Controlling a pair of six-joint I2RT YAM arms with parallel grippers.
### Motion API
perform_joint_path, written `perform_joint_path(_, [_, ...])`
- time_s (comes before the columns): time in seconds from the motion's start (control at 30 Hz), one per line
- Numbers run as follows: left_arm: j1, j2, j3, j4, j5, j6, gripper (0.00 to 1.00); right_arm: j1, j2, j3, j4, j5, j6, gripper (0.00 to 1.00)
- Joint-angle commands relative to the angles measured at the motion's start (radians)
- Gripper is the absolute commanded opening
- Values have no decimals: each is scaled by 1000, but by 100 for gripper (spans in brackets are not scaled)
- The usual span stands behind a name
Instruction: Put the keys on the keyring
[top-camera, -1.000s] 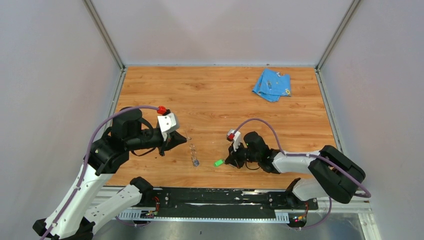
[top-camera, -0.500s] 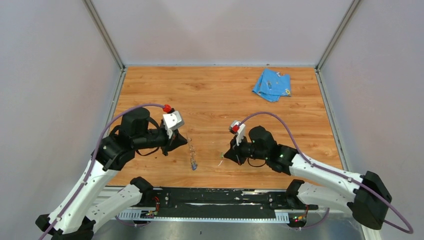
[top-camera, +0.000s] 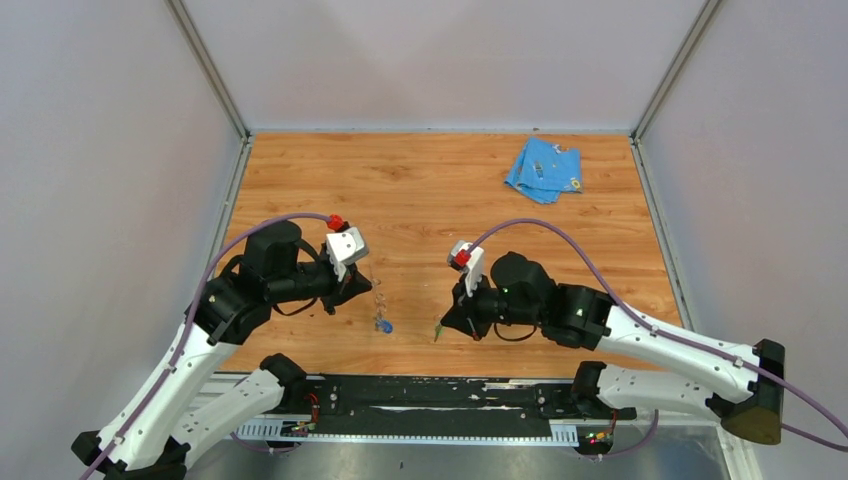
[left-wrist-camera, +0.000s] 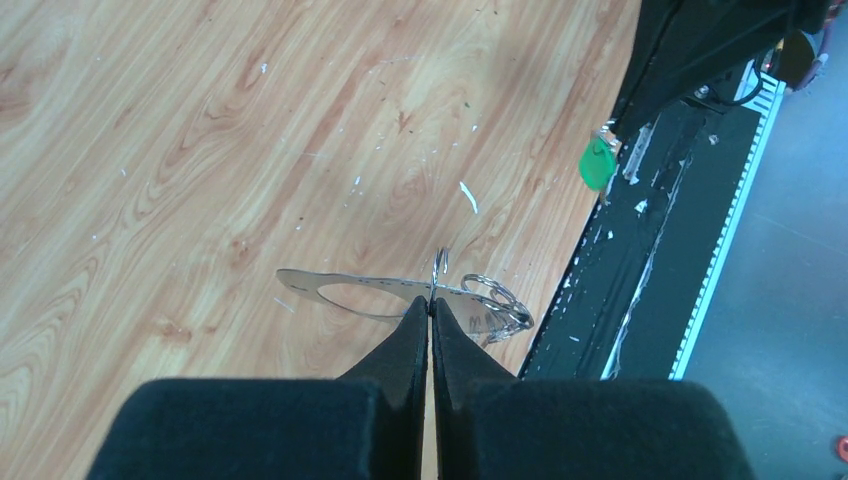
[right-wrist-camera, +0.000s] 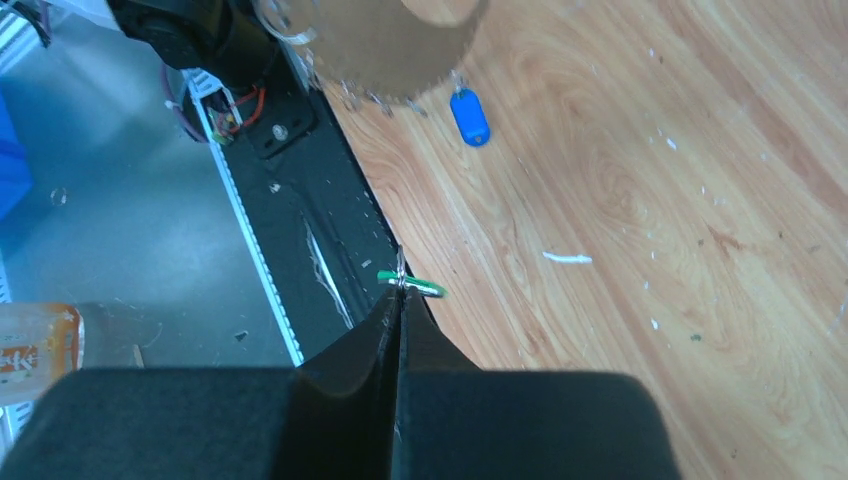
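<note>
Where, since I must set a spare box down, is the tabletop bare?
Free: the back-left corner of the table, and the middle up to the blue cloth. Crowded: front centre, where the left claw holds the keyring, blue key nearby, facing the right claw gripping the green key.

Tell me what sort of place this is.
Probably a robot manipulation test cell: a left arm and right arm on a black mounting rail at the edge of a wood-grain tabletop, plain grey wall panels enclosing three sides, and props such as a light-blue cloth.
</note>
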Motion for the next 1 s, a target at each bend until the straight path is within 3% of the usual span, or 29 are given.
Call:
perform_joint_path(0.0, [8, -3, 1, 36, -1, 8, 0, 90, 55, 157, -124, 143, -2, 0])
perform_joint_path(0.17, [8, -15, -3, 38, 12, 29, 0, 144, 168, 340, -160, 303, -40, 0])
perform_joint_path(0.37, [7, -29, -9, 45, 16, 68, 0, 148, 295, 475, -164, 260, -56, 0])
perform_joint_path(0.67, [7, -58, -30, 78, 43, 67, 0, 153, 352, 540, -116, 136, -78, 0])
perform_joint_path(0.97, [6, -88, -37, 161, 78, 116, 0, 155, 395, 612, -146, 119, -18, 0])
